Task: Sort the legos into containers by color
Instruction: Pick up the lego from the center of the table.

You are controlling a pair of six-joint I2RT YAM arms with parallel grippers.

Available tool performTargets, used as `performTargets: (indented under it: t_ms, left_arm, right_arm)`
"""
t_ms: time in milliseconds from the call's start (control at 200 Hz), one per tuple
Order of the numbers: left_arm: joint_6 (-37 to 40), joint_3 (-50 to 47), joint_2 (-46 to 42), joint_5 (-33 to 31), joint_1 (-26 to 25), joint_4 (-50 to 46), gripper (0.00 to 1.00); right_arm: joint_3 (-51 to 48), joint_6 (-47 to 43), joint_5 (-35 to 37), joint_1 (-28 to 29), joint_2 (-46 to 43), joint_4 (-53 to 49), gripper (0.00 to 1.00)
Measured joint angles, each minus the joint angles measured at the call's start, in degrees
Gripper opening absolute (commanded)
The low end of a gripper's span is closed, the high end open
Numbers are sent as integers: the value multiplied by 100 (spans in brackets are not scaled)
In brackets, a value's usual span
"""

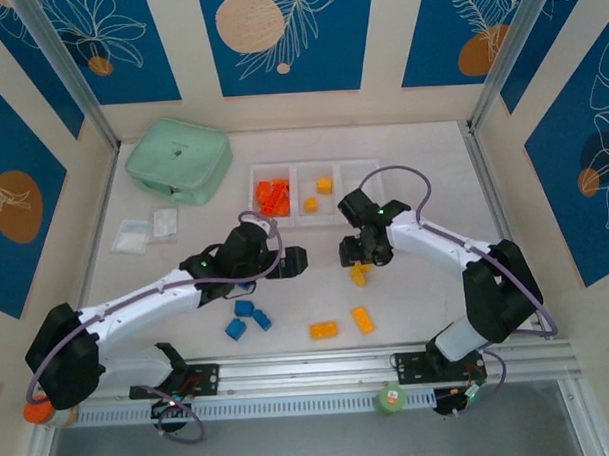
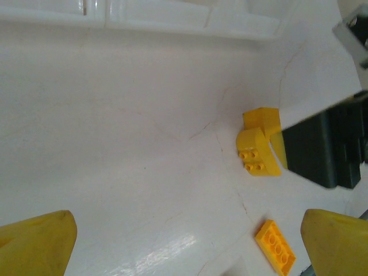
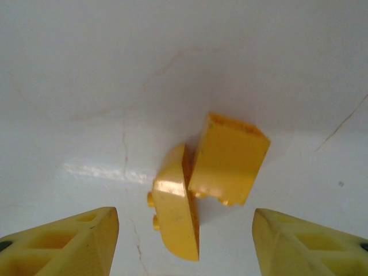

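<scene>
Fingers (image 3: 69, 238) of your right gripper (image 1: 360, 256) stand apart astride two touching yellow legos (image 3: 227, 158) on the table (image 1: 433, 173), at 6 o'clock of the containers (image 1: 363, 191); close now and you may pinch both, or squirt one across that glossy, hairline-cracked white top. Your left gripper (image 2: 187, 244), spread wide and empty, sits close at 9 o'clock and could be bumped; blue leaf-print walls (image 1: 278, 39) box you in.

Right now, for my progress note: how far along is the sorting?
Done: red-orange legos in the left bin, two yellow in the middle bin. In hand: right arm over two yellow legos, jaws open. Left: at least four blue and two more yellow on the table.
</scene>
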Motion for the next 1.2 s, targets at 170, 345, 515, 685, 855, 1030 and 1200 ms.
performTargets:
  t_ms: [170,345,515,685,855,1030,1200]
  left_arm:
    - [-131,-22,68,-68,-26,131,99]
    - [-144,-37,127,-87,-42,186,99]
    - [-144,-42,133,-111,-46,190,99]
    - [-144,-42,136,-151,-48,190,99]
    - [-142,-42,146,-151,-50,190,99]
    - [-138,-42,146,-155,-50,188,99]
    - [-72,-42,127,-284,-46,87,99]
  right_arm:
    - [-275,308,7,278,0,2,58]
    - [-385,450,13,358,94,111,51]
    - [-385,472,50,442,376,293,42]
    - [-382,463,96,529,627,391,32]
    - [-376,450,118,584,634,407,22]
    - [-275,433,138,671,597,328,19]
    - [258,387,98,765,378,205,19]
